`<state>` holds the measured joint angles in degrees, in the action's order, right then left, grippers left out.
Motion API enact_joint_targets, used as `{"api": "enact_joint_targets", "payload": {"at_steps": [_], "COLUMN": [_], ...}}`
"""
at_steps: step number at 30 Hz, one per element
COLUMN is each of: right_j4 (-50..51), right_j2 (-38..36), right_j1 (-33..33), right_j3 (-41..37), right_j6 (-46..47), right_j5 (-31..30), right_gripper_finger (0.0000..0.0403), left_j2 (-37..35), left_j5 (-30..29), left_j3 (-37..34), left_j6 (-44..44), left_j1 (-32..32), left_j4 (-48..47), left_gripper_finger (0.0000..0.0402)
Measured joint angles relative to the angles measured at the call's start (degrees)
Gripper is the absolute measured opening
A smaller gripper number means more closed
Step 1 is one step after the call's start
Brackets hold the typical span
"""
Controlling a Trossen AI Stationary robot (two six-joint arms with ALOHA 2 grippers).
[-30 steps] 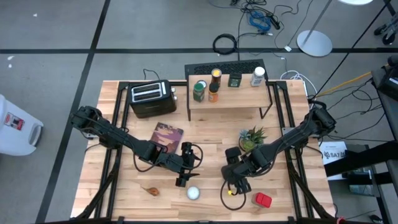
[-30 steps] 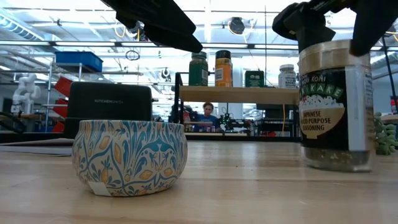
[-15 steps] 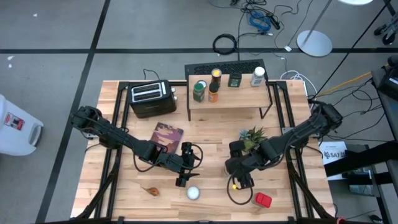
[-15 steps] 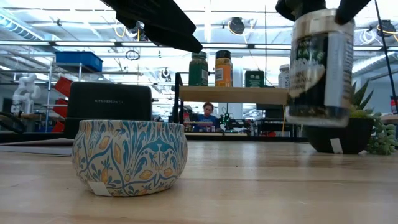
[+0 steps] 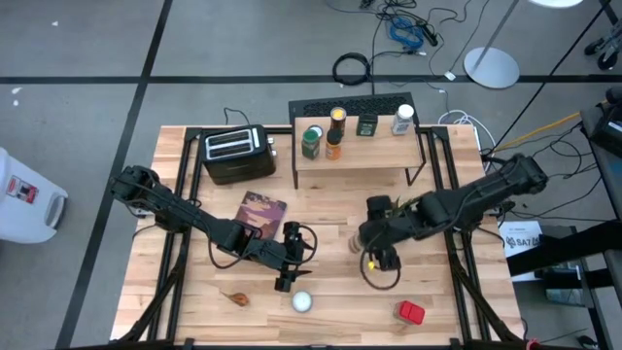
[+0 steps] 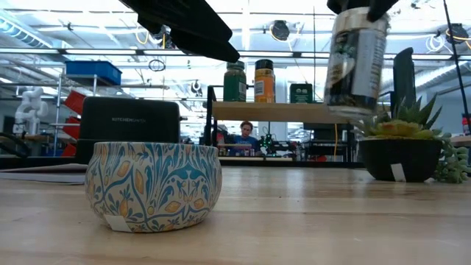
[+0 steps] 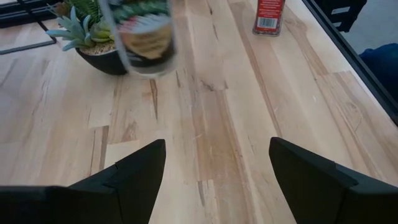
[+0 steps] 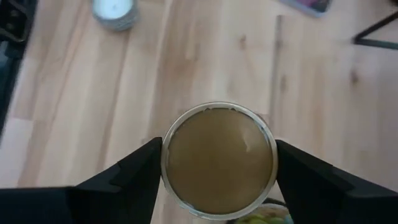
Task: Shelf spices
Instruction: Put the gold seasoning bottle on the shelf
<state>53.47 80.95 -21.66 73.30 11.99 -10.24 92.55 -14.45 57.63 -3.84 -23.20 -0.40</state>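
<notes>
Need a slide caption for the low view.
Right gripper lifts a dark-labelled glass spice jar above the wooden table.

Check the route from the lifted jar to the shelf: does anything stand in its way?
The right gripper holds the seasoning jar clear of the table. The potted plant stands to the right of it, and the way to the shelf is clear. The shelf top has bare wood at its front right.

Shelf (image 5: 360, 154) front right was bare; jars (image 5: 334, 133) stood at its left and back. Potted plant (image 5: 397, 208) stood right of the approach lane, prob. closest obstacle. Toaster (image 5: 232, 154) blocked left of shelf.
</notes>
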Motion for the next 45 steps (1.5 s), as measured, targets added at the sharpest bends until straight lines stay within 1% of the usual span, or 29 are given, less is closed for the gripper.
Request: {"api": "enact_joint_targets", "payload": {"at_steps": [10,16,22,29,39,42,45], "right_j4": [1.08,3.04,4.20,6.56,6.89,8.11,10.76], "right_j2": [-5.84,-6.61,-6.63,-6.28,-2.20,0.08,2.37], "right_j1": [8.26,13.58,20.16,29.39,41.07,43.59,45.37], "right_j3": [0.69,5.94,11.69,16.14,19.73,21.11,23.17], "right_j6": [-5.66,-10.46,-15.62,-19.29,-23.32,-24.38,-25.56], "right_j5": [-0.57,-3.47,-3.32,-2.94,7.18,9.16,9.29], "right_gripper_finger": [0.0263,0.0263,0.0263,0.0263,0.0263,0.0263,0.0263], "left_j2": [0.00,0.00,0.00,0.00,0.00,0.00,0.00], "left_j5": [-0.78,-0.82,-0.82,-0.82,-0.84,-0.84,-0.84], "left_j3": [0.01,0.02,0.01,0.00,0.02,0.02,0.02], "left_j6": [0.00,0.02,0.00,0.09,1.38,1.40,1.40], "left_j1": [0.00,0.00,-0.02,0.00,0.35,0.39,0.39], "left_j4": [0.00,0.00,0.00,-0.02,-0.02,-0.07,-0.07], "left_gripper_finger": [0.0297,0.0297,0.0297,0.0297,0.0297,0.0297,0.0297]}}
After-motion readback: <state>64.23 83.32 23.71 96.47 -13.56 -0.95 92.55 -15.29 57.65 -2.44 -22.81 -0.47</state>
